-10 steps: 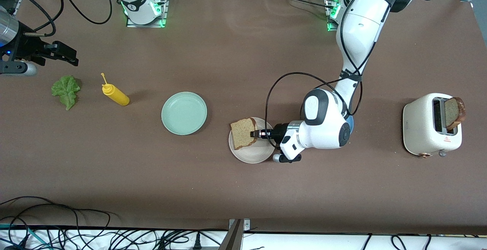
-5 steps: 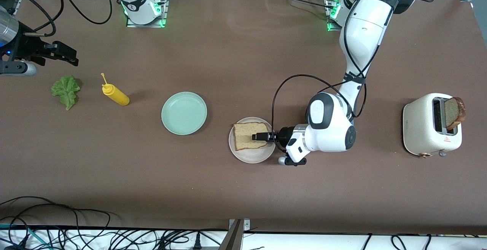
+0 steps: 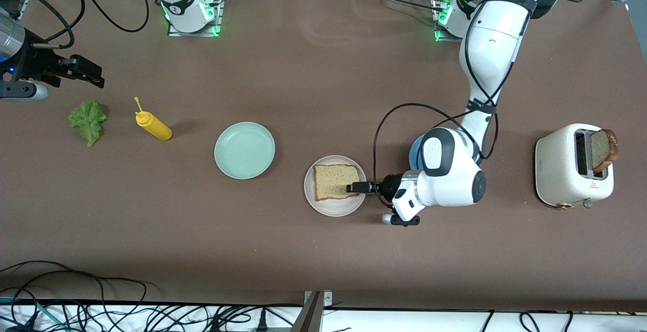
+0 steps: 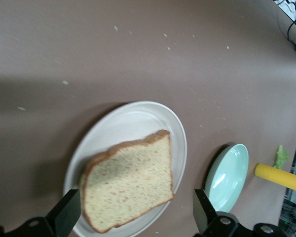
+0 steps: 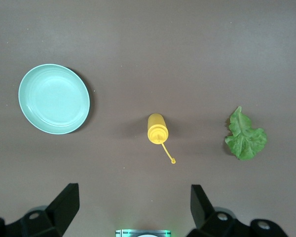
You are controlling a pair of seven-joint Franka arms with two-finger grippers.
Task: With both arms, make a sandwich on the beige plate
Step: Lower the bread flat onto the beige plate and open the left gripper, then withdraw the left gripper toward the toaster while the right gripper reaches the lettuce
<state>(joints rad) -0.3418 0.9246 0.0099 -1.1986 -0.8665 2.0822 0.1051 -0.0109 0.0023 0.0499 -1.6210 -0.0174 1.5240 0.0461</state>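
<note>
One speckled brown bread slice (image 3: 336, 182) lies flat on the beige plate (image 3: 333, 208). My left gripper (image 3: 356, 187) is open and empty, low at the plate's rim toward the left arm's end. In the left wrist view the slice (image 4: 130, 185) on the plate (image 4: 123, 123) shows between the spread fingers (image 4: 69, 213). A second slice (image 3: 601, 149) stands in the toaster (image 3: 561, 170). The lettuce leaf (image 3: 88, 120) lies at the right arm's end, also in the right wrist view (image 5: 245, 137). My right gripper (image 3: 93, 74) waits open and empty, over the table near the lettuce.
A mint-green plate (image 3: 244, 150) lies beside the beige plate, toward the right arm's end. A yellow mustard bottle (image 3: 151, 125) lies between it and the lettuce. A blue plate (image 3: 415, 150) is mostly hidden under the left arm. Cables run along the table's near edge.
The left gripper has let go of the slice, which went from tilted to flat on the beige plate. The left gripper drew back toward the left arm's end. The right arm has not moved.
</note>
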